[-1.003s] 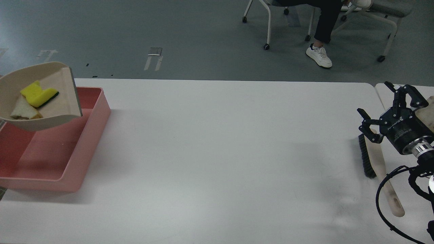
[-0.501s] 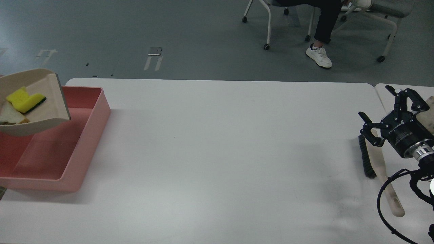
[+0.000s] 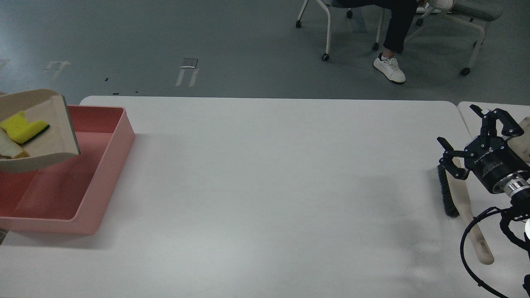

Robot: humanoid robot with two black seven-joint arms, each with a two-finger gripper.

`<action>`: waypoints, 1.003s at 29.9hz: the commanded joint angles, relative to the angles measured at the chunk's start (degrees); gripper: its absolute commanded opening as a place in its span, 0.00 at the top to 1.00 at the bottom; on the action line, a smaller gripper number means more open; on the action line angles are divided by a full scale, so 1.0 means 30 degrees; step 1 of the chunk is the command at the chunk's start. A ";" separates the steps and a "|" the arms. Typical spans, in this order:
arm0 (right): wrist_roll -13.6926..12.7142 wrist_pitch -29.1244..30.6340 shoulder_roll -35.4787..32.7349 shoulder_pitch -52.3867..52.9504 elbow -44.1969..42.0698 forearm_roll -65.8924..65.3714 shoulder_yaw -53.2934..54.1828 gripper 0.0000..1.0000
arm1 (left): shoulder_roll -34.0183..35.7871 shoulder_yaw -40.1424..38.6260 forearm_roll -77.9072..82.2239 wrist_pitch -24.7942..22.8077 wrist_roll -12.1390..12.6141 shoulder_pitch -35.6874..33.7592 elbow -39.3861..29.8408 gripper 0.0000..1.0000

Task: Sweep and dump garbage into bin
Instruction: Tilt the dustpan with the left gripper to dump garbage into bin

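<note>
Currently my right gripper point(image 3: 476, 126) is hovering at the far right edge of the white table point(image 3: 265, 186), its two black fingers spread wide with nothing between them. Just below and beside it the beige brush point(image 3: 459, 194) is lying flat on the table, black bristles facing left, handle running toward me; whether a fingertip is touching the brush head I cannot tell.

My left gripper is not showing anywhere in the view. At the far left, the beige dustpan point(image 3: 45, 124) is hanging above the pink bin point(image 3: 103, 174), tilted, with its open lip pointing right and down over the bin's floor. Whatever is holding it is lying beyond the frame edge.

Both garbage pieces are sitting inside the dustpan: the yellow sponge piece point(image 3: 22, 126), dark green underside showing along its lower edge, and the off-white strip point(image 3: 10, 148) just beside and below it, partly cut off by the left edge. Neither is lying in the bin. Both are sitting well apart from my right gripper, across the whole width of the table
</note>
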 commanded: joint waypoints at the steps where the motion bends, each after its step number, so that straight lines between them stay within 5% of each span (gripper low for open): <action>1: 0.0000 -0.0007 -0.0028 0.0027 0.0000 -0.0002 0.0030 0.00 | 0.0058 0.0061 0.0047 0.0000 -0.0116 0.0004 0.0021 1.00; 14: 0.0001 -0.0007 0.0031 -0.0002 0.0000 0.0027 0.0030 0.00 | 0.1376 0.0150 0.2067 0.0000 -0.1024 0.0121 0.0051 1.00; 23: 0.0000 0.0022 0.0031 -0.0002 0.0000 0.0027 0.0030 0.00 | 0.1464 0.0150 0.5230 0.0000 -0.2606 0.0092 0.0051 1.00; 30: 0.0000 -0.0007 0.0002 -0.0002 0.0000 0.0057 0.0030 0.00 | 0.1815 0.0238 0.5291 0.0000 -0.2665 0.0121 0.0139 1.00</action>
